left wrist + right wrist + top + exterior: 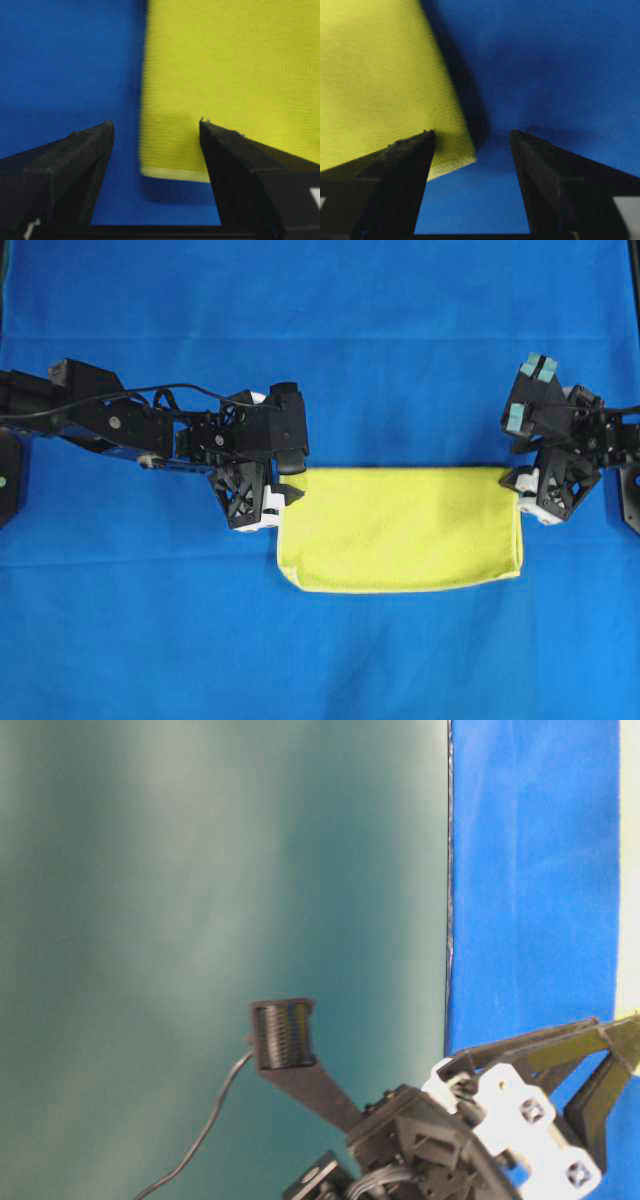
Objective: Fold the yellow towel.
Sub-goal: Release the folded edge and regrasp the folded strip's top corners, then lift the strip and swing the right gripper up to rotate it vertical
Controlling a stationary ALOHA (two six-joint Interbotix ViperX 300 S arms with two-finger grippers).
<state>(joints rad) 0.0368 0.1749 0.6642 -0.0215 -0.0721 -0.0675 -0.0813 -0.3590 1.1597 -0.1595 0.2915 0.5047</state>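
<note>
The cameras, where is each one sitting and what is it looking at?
Overhead: high above, looking straight down at the yellow towel on the blue cloth; both arms show, left gripper and right gripper at its ends.
Table-level: low, facing a green wall; part of one arm shows.
Left wrist: on the left arm, looking past its open fingers at a towel corner.
Right wrist: on the right arm, past its open fingers at another corner.
Shared: the towel appears in both wrist views and the overhead.

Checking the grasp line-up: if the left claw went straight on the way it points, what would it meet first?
Probably the yellow towel: its near corner lies between the open fingers of the left claw, with blue cloth beside it. Height above it is unclear.
</note>
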